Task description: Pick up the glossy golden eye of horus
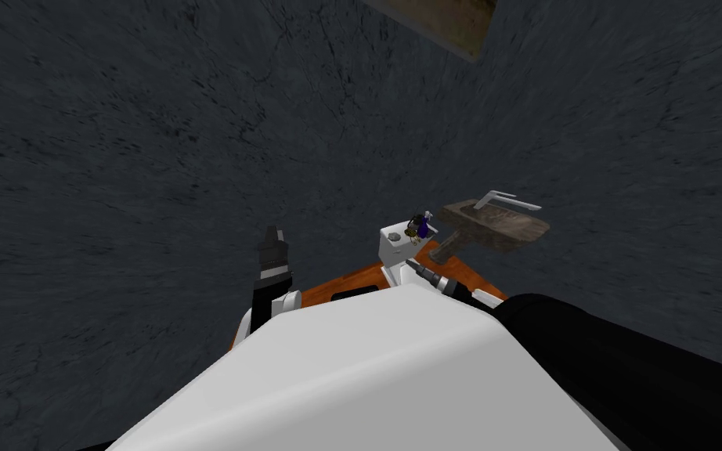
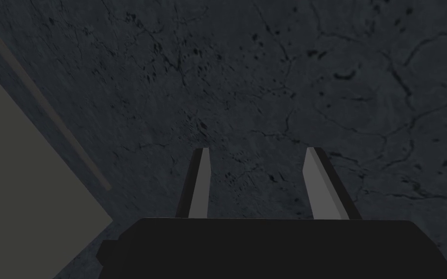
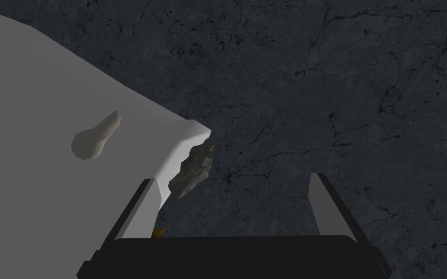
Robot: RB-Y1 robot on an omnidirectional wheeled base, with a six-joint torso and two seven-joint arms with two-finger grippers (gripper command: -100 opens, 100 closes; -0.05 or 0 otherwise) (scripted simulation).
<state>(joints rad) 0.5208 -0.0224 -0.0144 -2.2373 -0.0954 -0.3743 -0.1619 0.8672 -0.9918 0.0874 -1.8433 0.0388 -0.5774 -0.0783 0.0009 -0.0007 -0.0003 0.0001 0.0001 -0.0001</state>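
Eye (image 1: pixel 413 229): tiny gold-dark thing, I think, on top of white box (image 1: pixel 388 250), far corner, next to purple bit (image 1: pixel 424 227). Right claw (image 3: pixel 232 177) wide open, empty, close beside box corner, ready to grab. Left claw (image 2: pixel 257 148) open, empty, off to side, out of way.

Left end effector (image 2: pixel 257 151), right end effector (image 3: pixel 233 178): spread.

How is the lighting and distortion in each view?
Head view: dim, walls splay to the corners, the sink slants with the camera. Left wrist view: dim, left gripper before dark cracked grey. Right wrist view: white block unevenly lit, no glare.
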